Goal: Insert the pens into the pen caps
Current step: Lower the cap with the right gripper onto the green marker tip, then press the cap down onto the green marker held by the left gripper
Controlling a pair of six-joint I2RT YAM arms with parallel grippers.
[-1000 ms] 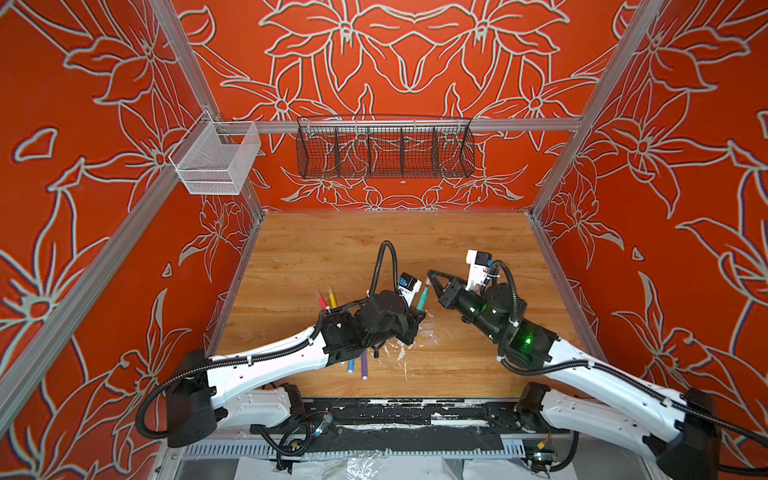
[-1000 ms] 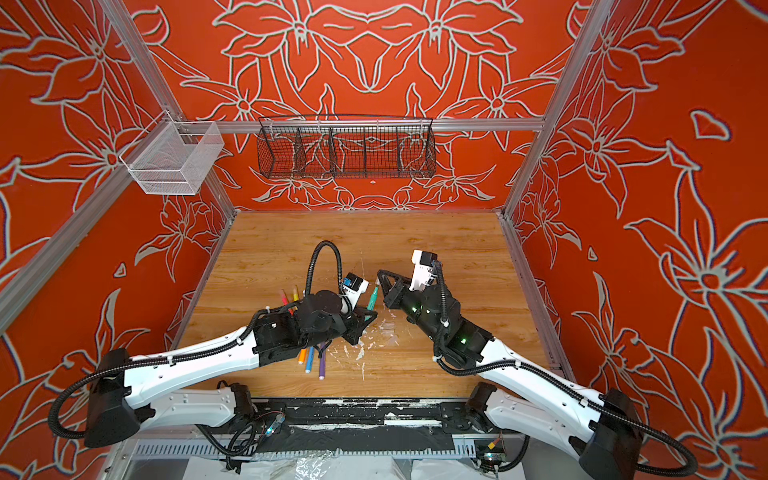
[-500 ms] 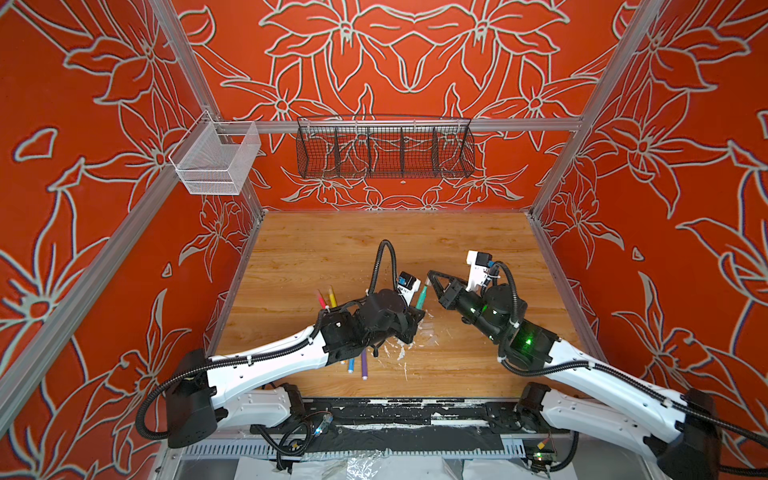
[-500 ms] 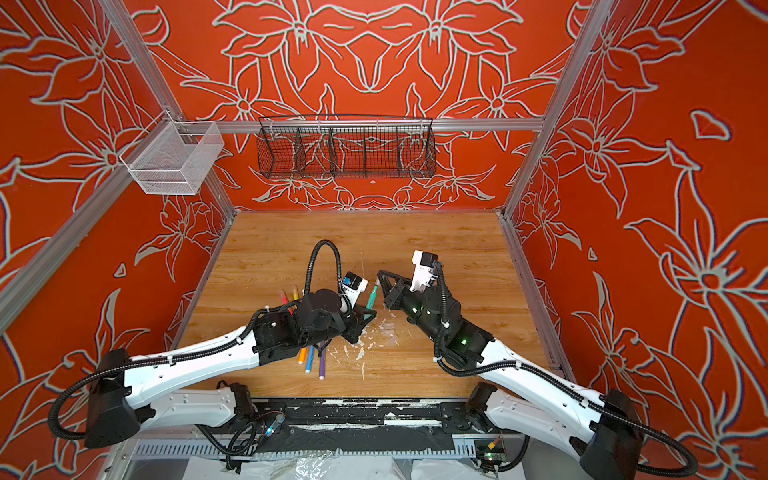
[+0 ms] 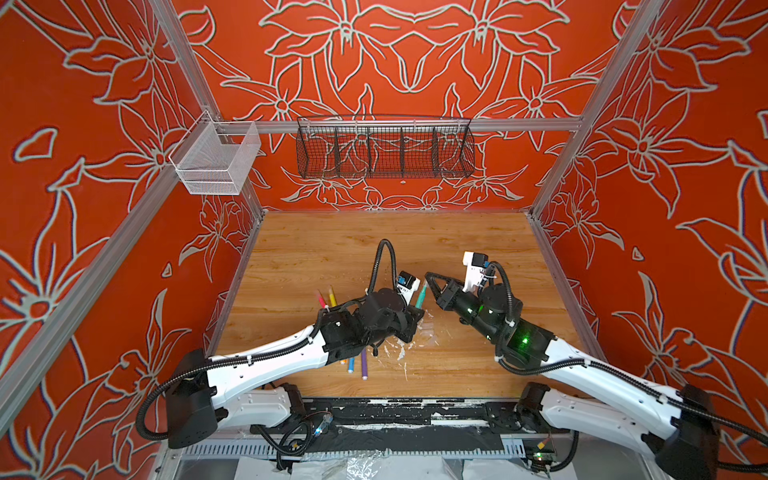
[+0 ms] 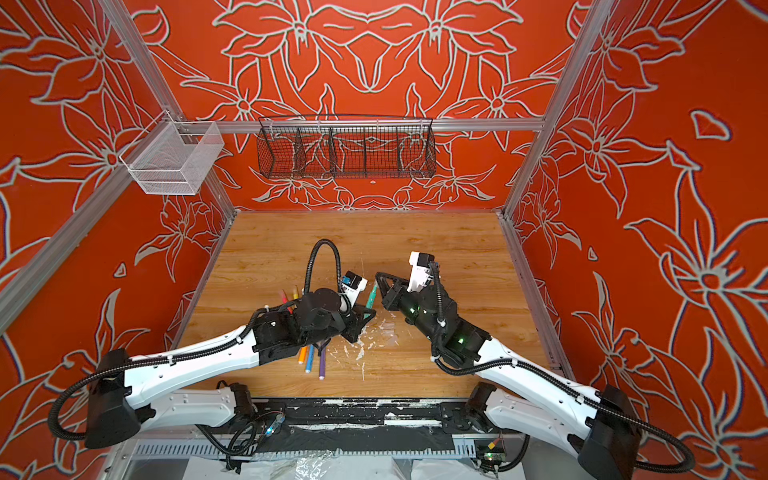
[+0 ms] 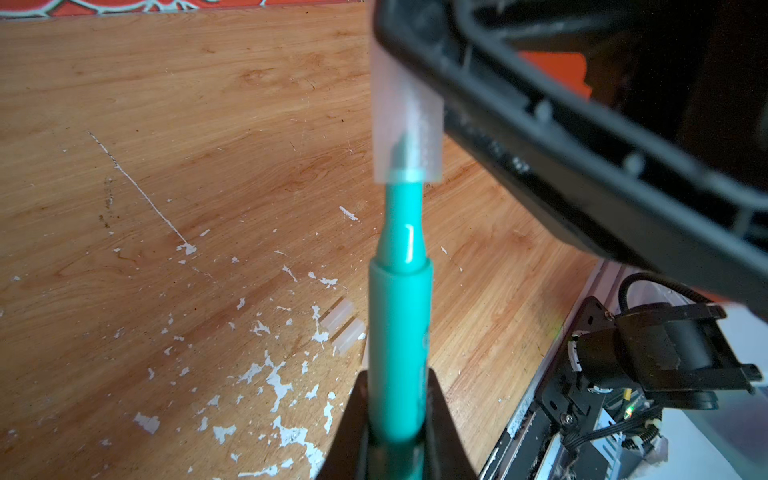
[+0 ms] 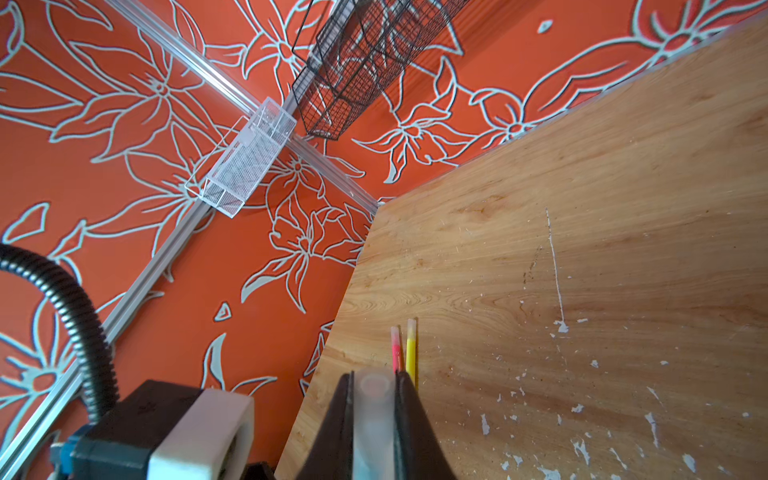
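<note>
2 jaw pairs: both closed on loads.
Left gripper (image 7: pixel 397 376): clamps slim teal-green felt-tip pen (image 7: pixel 399 311).
Right gripper (image 8: pixel 374 378): clamps small clear plastic tube cap (image 7: pixel 405 120).
Pen tip: just inside cap's mouth.
Wooden table (image 7: pixel 166 124): 3 loose clear caps (image 7: pixel 337 316).

In both top views the right tool (image 5: pixel 429 276) has slid a tiny bit to the left. It is now closer to the top end of the green pen (image 5: pixel 420 296). In the left wrist view, the clear cap (image 7: pixel 406 124) it holds sits over the pen's tip.
</note>
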